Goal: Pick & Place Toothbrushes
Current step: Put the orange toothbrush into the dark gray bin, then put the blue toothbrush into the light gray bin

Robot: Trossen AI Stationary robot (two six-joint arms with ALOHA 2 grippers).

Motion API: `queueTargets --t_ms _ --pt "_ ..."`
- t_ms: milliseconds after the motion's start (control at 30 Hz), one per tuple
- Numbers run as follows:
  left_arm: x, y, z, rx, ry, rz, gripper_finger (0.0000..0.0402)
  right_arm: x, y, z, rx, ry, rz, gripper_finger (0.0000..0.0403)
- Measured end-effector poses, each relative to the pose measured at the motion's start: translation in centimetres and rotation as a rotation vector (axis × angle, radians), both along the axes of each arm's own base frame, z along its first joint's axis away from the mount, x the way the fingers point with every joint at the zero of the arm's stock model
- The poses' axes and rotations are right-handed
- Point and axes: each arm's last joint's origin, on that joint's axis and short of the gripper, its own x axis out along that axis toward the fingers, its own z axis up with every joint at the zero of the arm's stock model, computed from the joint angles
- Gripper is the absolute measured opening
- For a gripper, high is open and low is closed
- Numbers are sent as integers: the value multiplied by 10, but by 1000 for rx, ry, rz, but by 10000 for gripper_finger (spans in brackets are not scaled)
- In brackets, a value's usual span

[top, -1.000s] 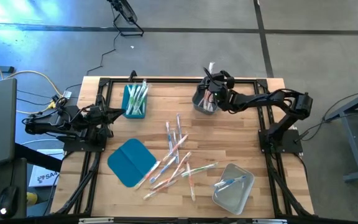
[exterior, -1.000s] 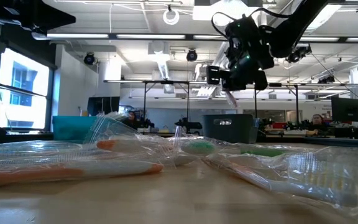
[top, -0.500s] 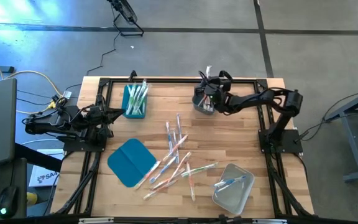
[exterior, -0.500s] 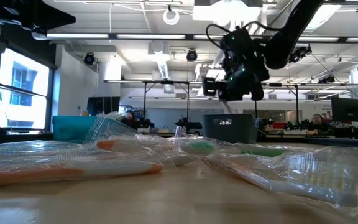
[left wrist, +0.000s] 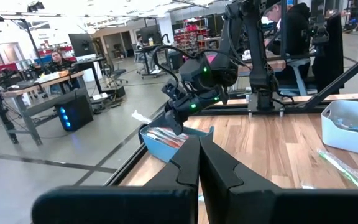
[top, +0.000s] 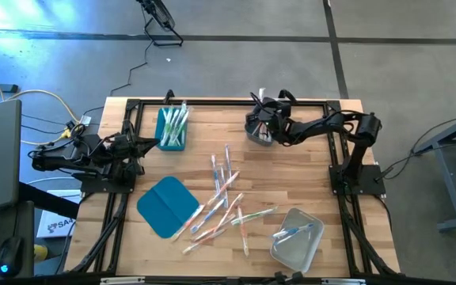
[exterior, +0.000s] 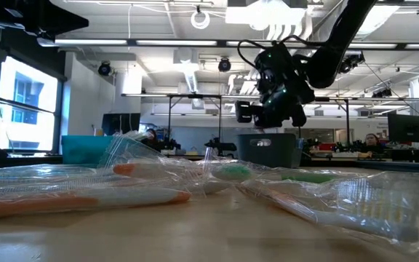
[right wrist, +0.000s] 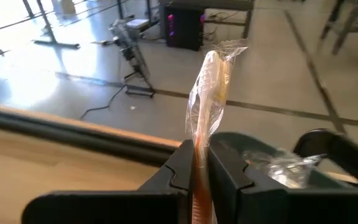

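My right gripper (top: 261,119) hangs over the grey bin (top: 258,133) at the table's far edge, shut on an orange toothbrush (right wrist: 211,87) in a clear wrapper. The bin (right wrist: 263,163) holds more wrapped toothbrushes. Several loose toothbrushes (top: 224,198) lie flat on the wood in the middle of the table. A teal bin (top: 171,127) at the far left has toothbrushes leaning in it. My left gripper (left wrist: 199,158) is shut on nothing and stays at the table's left edge (top: 137,145). My right gripper pinches the wrapped orange toothbrush (right wrist: 199,146) between its two fingers. The toothbrush runs along the fingers, and its free end (right wrist: 219,53) with the crumpled wrapper sticks out past the fingertips. Its lower end is already inside the grey bin, below the rim.
A flat teal lid (top: 167,206) lies at the near left. A clear bin (top: 298,237) with a blue toothbrush stands at the near right. Black frame rails (top: 212,103) run along the table's far edge and sides.
My right gripper has come down toward the grey bin and shifted a little toward the table's left edge, still shut on the toothbrush. The toothbrush's free end now sits lower, nearer the bin.
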Motion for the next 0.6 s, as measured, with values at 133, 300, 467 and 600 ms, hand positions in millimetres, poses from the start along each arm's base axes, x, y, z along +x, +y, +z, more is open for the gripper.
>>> queueTargets --t_ms 133,300,467,600 --pt "0 0 0 0 0 0 0 2 1 -1 24 -11 51 43" --pt "0 0 0 0 0 0 0 4 8 -3 65 -57 51 79" --pt "0 0 0 0 0 0 0 5 11 -3 65 -63 53 109" --pt "0 0 0 0 1 0 0 4 10 -3 40 -44 14 127"
